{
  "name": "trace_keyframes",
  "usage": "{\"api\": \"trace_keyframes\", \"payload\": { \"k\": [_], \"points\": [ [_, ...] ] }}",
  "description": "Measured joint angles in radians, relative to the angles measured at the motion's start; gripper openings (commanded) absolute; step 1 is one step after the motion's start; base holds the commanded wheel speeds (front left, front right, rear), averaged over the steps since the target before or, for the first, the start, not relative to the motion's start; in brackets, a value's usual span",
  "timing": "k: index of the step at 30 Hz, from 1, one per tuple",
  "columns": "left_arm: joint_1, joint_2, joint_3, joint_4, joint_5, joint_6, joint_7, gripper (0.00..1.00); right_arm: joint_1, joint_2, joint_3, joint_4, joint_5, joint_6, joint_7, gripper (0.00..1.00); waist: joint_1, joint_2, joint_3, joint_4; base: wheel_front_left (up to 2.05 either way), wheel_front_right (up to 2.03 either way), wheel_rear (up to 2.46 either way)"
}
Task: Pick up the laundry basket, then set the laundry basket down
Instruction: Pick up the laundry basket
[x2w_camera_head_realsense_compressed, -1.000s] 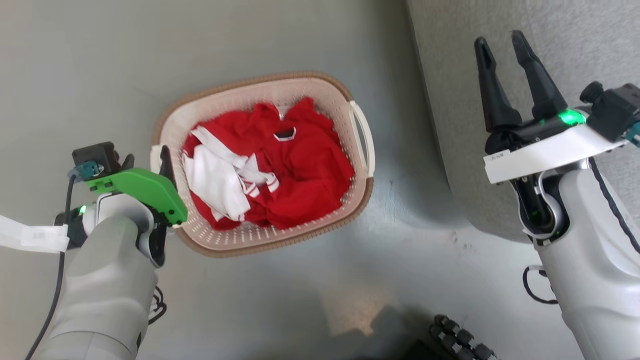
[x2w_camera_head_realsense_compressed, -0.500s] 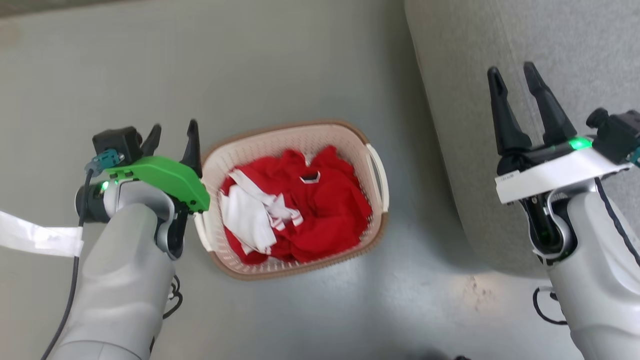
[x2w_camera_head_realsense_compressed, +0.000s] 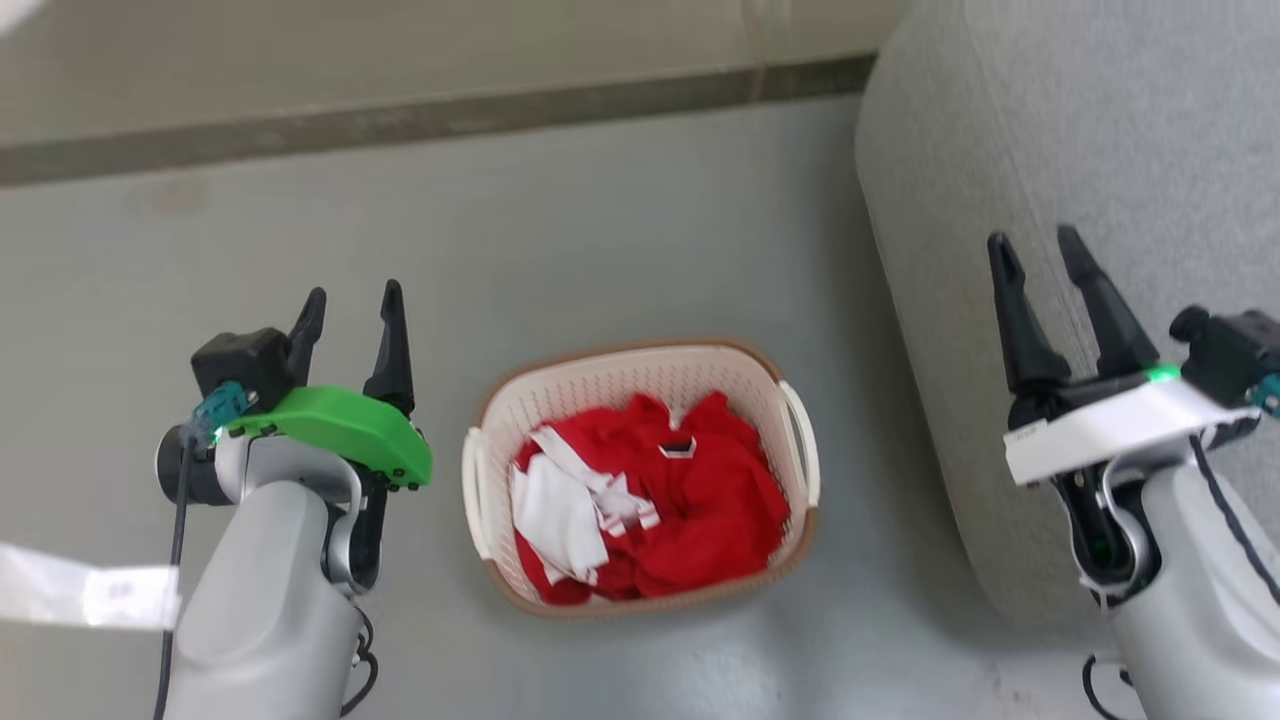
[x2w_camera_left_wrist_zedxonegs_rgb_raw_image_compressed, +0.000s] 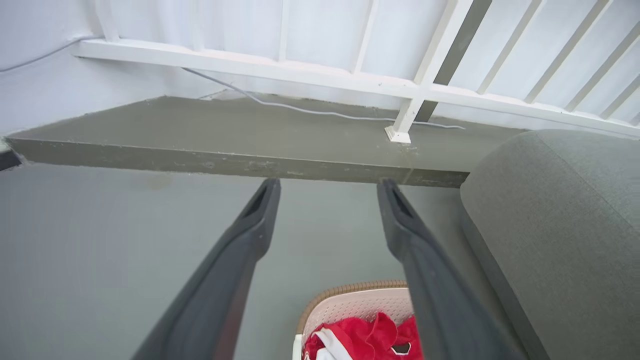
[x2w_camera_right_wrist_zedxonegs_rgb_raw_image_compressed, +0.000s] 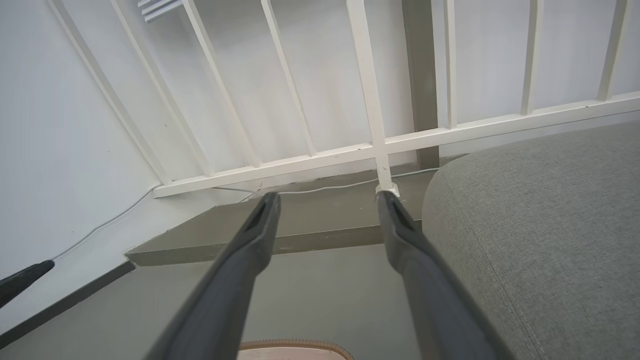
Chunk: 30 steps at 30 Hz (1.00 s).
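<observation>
The laundry basket (x2w_camera_head_realsense_compressed: 620, 378) stands on the grey floor between my arms, cream-white and perforated with a brown rim and white side handles. Red and white clothes (x2w_camera_head_realsense_compressed: 650, 500) lie in it. My left gripper (x2w_camera_head_realsense_compressed: 350, 300) is open, raised to the left of the basket and apart from it, with nothing between its fingers. My right gripper (x2w_camera_head_realsense_compressed: 1035, 245) is open over the grey sofa, well to the basket's right. The left wrist view has the basket (x2w_camera_left_wrist_zedxonegs_rgb_raw_image_compressed: 350, 300) low between the open fingers (x2w_camera_left_wrist_zedxonegs_rgb_raw_image_compressed: 240, 250). The right wrist view catches the basket's brown rim (x2w_camera_right_wrist_zedxonegs_rgb_raw_image_compressed: 292, 345) at the bottom edge.
A grey sofa (x2w_camera_head_realsense_compressed: 1050, 150) fills the right side, close to the basket. A raised concrete ledge (x2w_camera_left_wrist_zedxonegs_rgb_raw_image_compressed: 240, 145) runs along the far side, with a white railing (x2w_camera_right_wrist_zedxonegs_rgb_raw_image_compressed: 370, 100) and a thin cable (x2w_camera_left_wrist_zedxonegs_rgb_raw_image_compressed: 325, 111) on it. Open floor (x2w_camera_head_realsense_compressed: 550, 230) lies beyond the basket.
The head camera has risen and tilted, so the ledge now shows. My left gripper has lifted away from the basket's left handle; the basket rests on the floor.
</observation>
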<state>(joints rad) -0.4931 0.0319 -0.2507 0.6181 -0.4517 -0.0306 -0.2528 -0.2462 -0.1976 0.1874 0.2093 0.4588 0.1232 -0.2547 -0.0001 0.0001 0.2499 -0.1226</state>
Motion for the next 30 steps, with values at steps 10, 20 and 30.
{"api": "trace_keyframes", "payload": {
  "k": [10, 20, 30],
  "points": [
    [0.160, 0.000, 0.051, -0.208, 0.062, 0.006, 0.000, 1.00, 0.091, 0.001, -0.024, -0.005, -0.028, 0.000, 0.000, 1.00, 0.0000, 0.0000, -0.125, 0.051, 0.00, 0.00, 0.00],
    [0.284, 0.001, 0.069, -0.326, 0.114, 0.012, 0.000, 1.00, 0.119, 0.008, -0.044, -0.010, -0.047, 0.000, 0.000, 1.00, 0.0000, 0.0000, -0.186, 0.078, 0.00, 0.00, 0.00],
    [0.352, 0.001, 0.074, -0.396, 0.123, 0.013, 0.000, 1.00, 0.137, 0.011, -0.046, -0.015, -0.057, 0.000, 0.000, 1.00, 0.0000, 0.0000, -0.194, 0.072, 0.00, 0.00, 0.00]
  ]
}}
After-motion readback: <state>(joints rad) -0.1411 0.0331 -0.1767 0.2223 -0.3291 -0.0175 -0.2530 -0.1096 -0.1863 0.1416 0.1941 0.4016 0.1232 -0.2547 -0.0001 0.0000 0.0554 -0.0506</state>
